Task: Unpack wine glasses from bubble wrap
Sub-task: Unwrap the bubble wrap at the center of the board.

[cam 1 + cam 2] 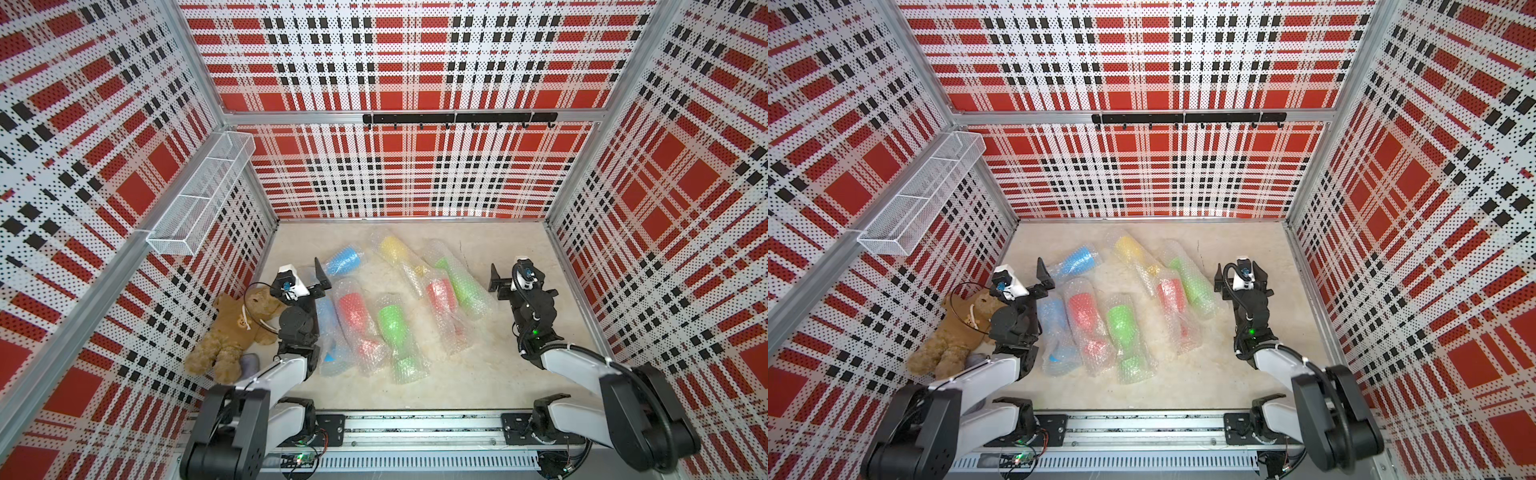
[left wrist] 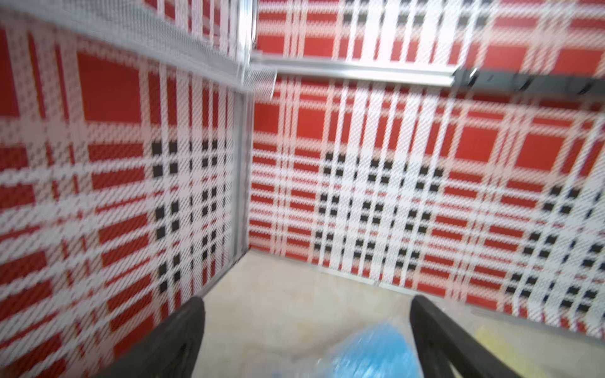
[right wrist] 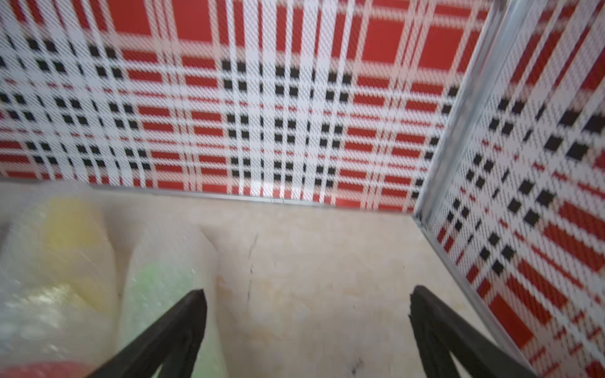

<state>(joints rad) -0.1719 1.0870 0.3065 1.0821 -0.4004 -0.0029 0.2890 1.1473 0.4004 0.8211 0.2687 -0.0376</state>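
Seven wine glasses (image 1: pixel 357 316) lie on their sides around the centre of a top view, each rolled in its own sheet of clear, dimpled bubble wrap (image 1: pixel 455 340). Lower left of centre, three bundles lie side by side, touching: a blue goblet (image 1: pixel 326 316), a red goblet (image 1: pixel 353 305) and a green goblet (image 1: pixel 390 320), bowls toward the top of the frame. Above them a second blue goblet (image 1: pixel 343 261) lies slantwise. Right of centre, a yellow goblet (image 1: pixel 395 247), a second red goblet (image 1: pixel 440 297) and a second green goblet (image 1: pixel 459 282) crowd together, slanting down to the right.
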